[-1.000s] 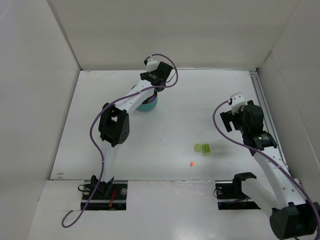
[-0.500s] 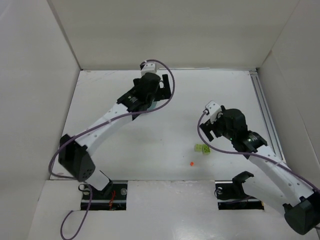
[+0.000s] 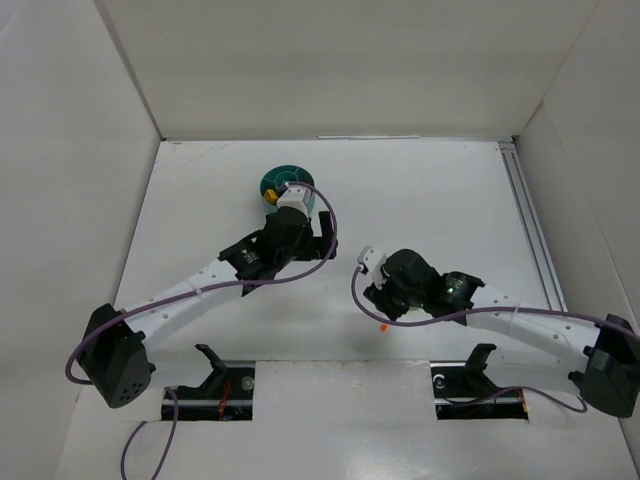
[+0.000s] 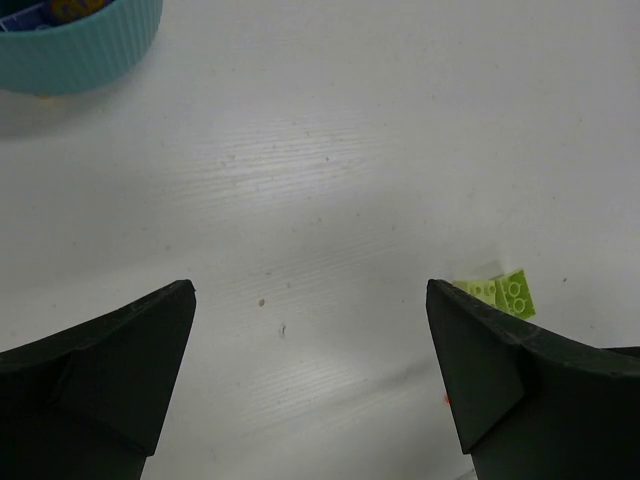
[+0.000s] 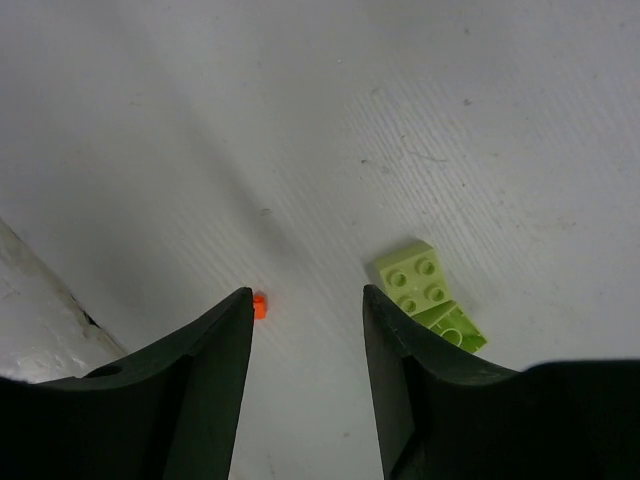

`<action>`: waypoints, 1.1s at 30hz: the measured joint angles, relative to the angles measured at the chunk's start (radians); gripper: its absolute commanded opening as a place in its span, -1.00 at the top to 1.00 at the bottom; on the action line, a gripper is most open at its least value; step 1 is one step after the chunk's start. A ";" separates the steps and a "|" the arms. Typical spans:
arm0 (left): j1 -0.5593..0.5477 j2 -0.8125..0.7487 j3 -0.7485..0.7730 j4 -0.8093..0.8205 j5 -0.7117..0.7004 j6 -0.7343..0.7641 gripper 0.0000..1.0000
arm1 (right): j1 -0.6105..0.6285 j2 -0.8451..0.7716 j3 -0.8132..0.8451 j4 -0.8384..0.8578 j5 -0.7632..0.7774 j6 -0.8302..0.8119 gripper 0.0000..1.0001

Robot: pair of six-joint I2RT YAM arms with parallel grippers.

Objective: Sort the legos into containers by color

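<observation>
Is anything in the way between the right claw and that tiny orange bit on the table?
Nothing visible. The orange bit lies on bare table at the inner edge of one finger of the right gripper, whose jaws stand apart. The lime green bricks lie beside the other finger, outside the gap.

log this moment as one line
left gripper open above table | right gripper jaws apart, empty, orange bit at one fingertip, lime bricks beside the other | dish apart from both

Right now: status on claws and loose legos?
Left claw open, empty. Right claw open, empty: orange bit at one fingertip, lime legos beside the other. Nothing blocking.
</observation>
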 measured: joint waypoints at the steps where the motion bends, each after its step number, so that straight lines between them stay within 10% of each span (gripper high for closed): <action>1: -0.003 0.000 -0.010 -0.005 0.002 -0.005 -0.98 | 0.006 0.014 -0.001 -0.002 0.003 0.007 -0.02; 33: -0.009 -0.045 -0.039 -0.058 -0.049 -0.061 -0.98 | 0.116 0.213 -0.092 0.037 0.032 0.178 0.11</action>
